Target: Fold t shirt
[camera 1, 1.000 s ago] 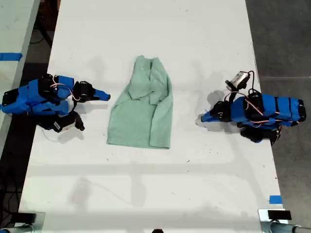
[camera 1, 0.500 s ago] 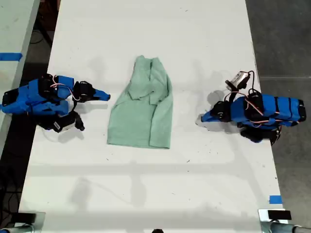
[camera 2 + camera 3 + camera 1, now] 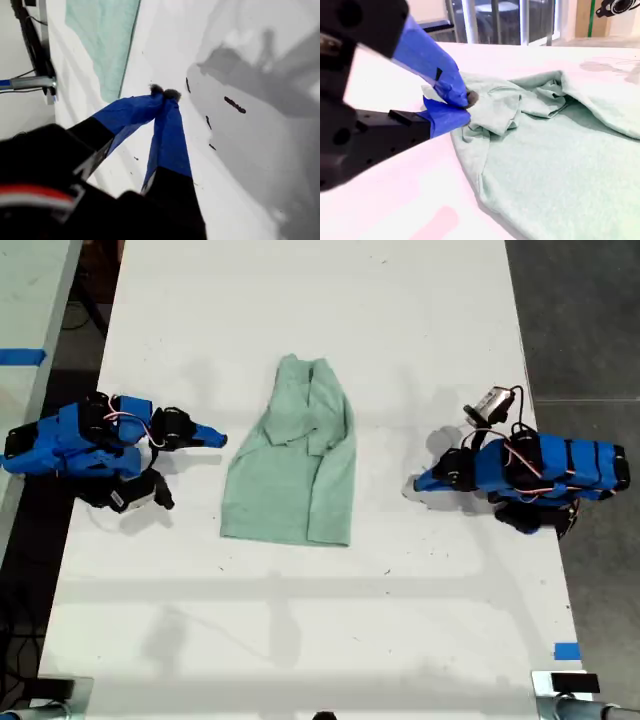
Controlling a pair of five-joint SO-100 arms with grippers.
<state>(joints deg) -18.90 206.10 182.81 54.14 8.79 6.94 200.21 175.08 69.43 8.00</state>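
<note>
The pale mint-green t shirt lies partly folded in the middle of the white table, its narrow collar end toward the far side and its wide hem toward the near side. My first gripper is at the exterior view's right, shut and empty, a short gap from the shirt's edge. In the first wrist view its tips meet above bare table, with the t shirt beyond. My second gripper is at the exterior view's left, shut and empty, just short of the cloth. Its wrist view shows the tips before the rumpled t shirt.
Small dark marks dot the table by my first gripper. A piece of blue tape sits at the table's near edge on the exterior view's right. A second table with blue tape adjoins at that view's left. Dark floor borders that view's right.
</note>
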